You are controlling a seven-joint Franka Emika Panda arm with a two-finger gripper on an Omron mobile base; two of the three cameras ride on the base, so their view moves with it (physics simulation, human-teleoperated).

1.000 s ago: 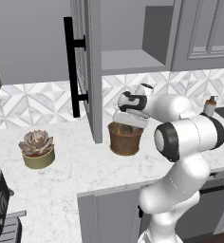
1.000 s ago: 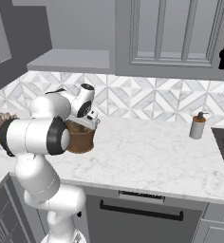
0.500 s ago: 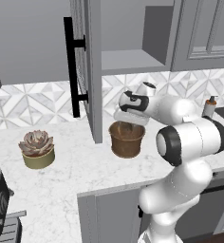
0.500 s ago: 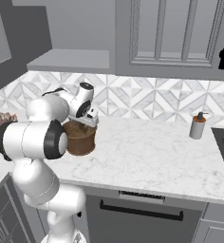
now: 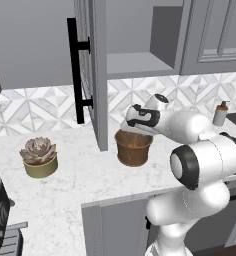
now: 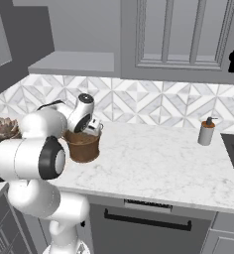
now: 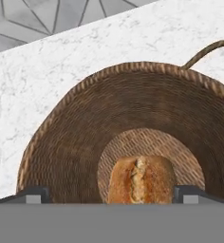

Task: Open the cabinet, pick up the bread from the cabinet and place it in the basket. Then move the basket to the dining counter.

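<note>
You kept the jaws spread over the basket (image 7: 85,123) because the bread (image 7: 141,179) lay on its bottom; the cabinet (image 5: 97,70) stood open.

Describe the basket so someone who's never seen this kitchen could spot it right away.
Find the open cabinet door above the marble counter. Below it, under the gripper, stands the basket. Unlike the succulent pot to its left, it is brown, woven and holds bread.

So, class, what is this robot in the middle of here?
The end effector hangs over the basket on the tiled-back counter. The bread sits between its spread fingertips, down inside the basket. The cabinet door stands open. Carrying the basket to the dining counter is not yet done.
</note>
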